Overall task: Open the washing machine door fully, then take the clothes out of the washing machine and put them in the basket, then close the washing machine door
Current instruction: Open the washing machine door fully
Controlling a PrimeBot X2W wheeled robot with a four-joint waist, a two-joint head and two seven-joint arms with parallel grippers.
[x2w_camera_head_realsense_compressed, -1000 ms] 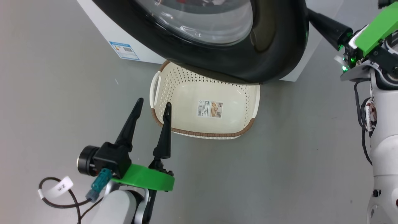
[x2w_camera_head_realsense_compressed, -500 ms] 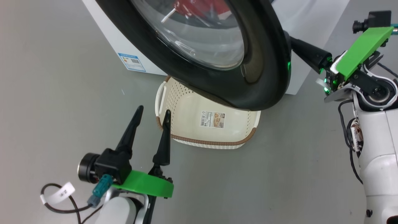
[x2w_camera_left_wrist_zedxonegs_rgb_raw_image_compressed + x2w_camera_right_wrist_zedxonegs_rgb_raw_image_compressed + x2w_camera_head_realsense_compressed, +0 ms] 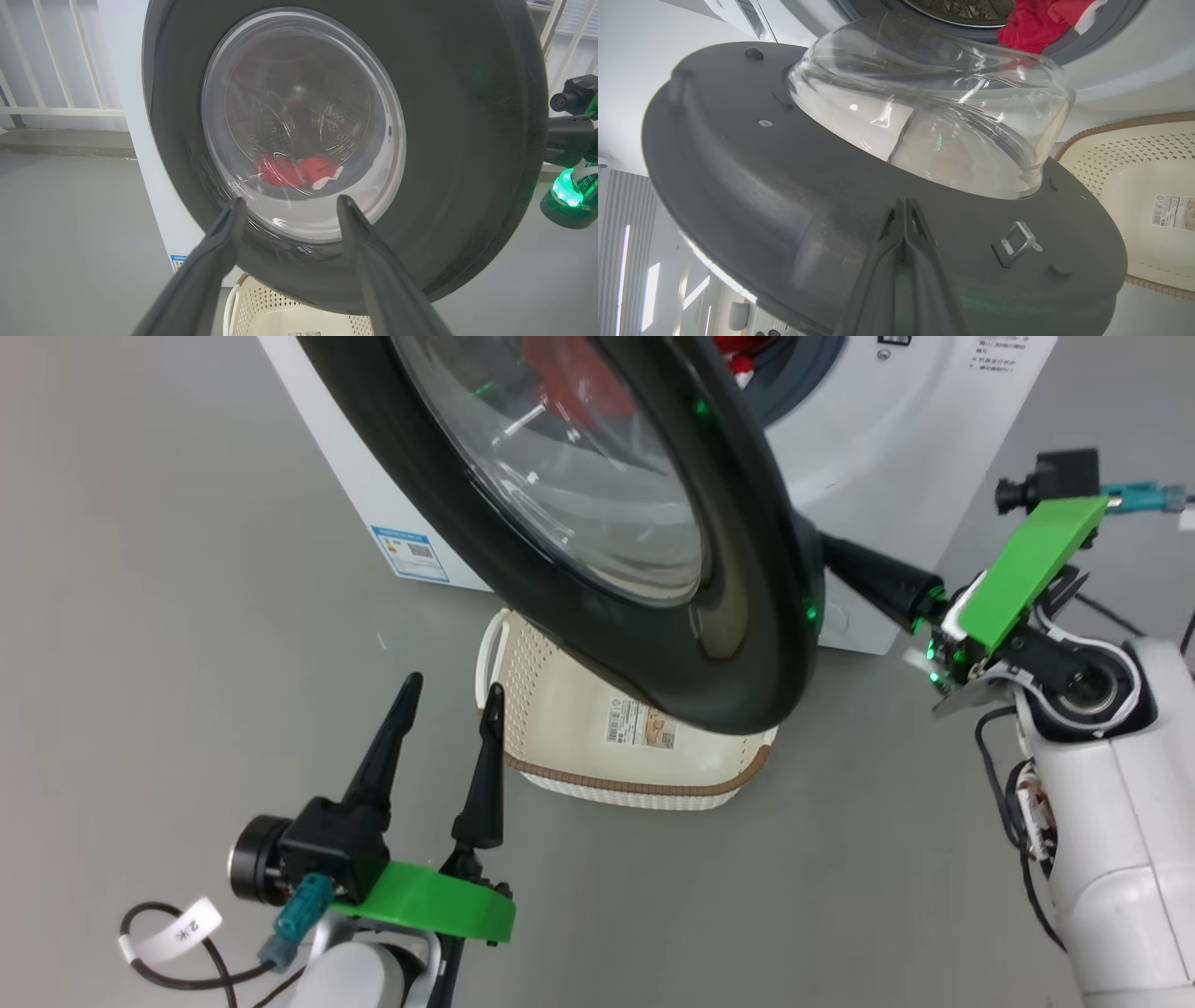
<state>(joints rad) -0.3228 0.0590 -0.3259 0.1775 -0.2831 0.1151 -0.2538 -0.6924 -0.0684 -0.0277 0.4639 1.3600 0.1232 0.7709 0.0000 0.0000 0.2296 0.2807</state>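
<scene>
right tool, pinched closed, against the washing machine door — push slow, full arc — left tool spread wide.

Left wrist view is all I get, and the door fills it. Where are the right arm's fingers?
Observer: The right gripper has its fingers shut together, tips at the washing machine door's inner face, beside the metal latch hook.
Operator: Is the basket clear?
Observer: No, in the head view the door overhangs the basket's far end.
Operator: Clothes?
Observer: Red clothes lie over the grey rubber ring at the drum mouth.
</scene>
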